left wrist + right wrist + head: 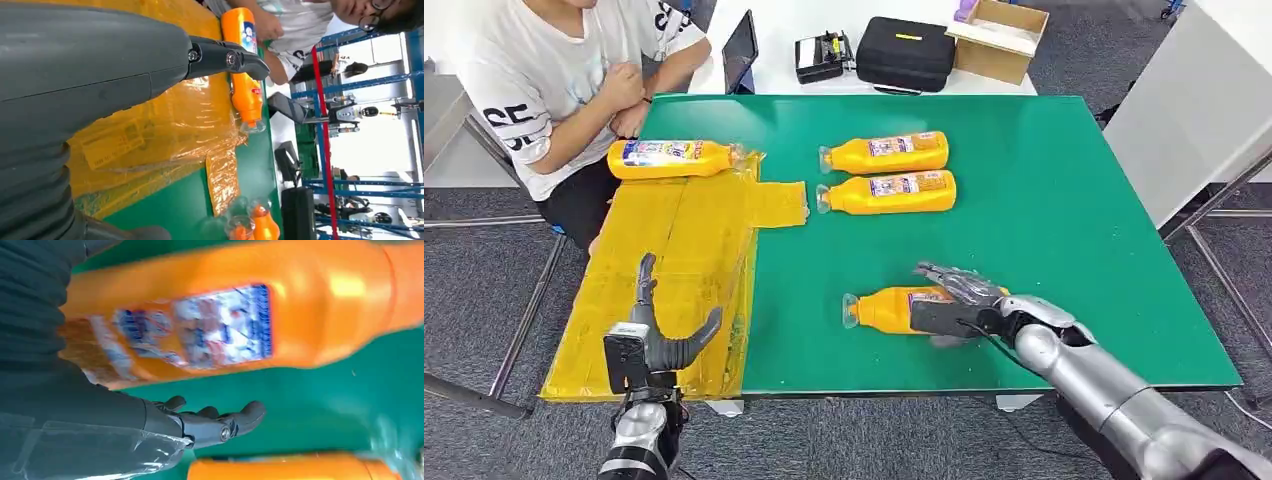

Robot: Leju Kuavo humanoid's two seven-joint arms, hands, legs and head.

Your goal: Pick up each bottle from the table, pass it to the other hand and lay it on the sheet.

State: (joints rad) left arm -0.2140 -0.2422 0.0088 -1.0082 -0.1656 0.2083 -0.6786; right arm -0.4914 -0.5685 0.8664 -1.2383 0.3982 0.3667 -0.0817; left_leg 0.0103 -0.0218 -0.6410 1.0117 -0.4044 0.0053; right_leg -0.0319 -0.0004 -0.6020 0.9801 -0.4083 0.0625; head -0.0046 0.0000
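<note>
Right hand [954, 300] grasping a bottle [886, 309] lying near the table's [1064, 200] front edge. Left hand [656, 335] released, fingers spread, above the sheet's [674, 250] front edge; another bottle [669, 158] lies at the sheet's far edge.

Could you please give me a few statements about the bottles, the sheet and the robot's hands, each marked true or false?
1. One bottle lies at the far end of the yellow sheet. True.
2. The left hand holds a bottle. False: it holds nothing, fingers apart.
3. The right hand is at the nearest bottle. True.
4. All bottles stand upright. False: all four lie on their sides.
</note>
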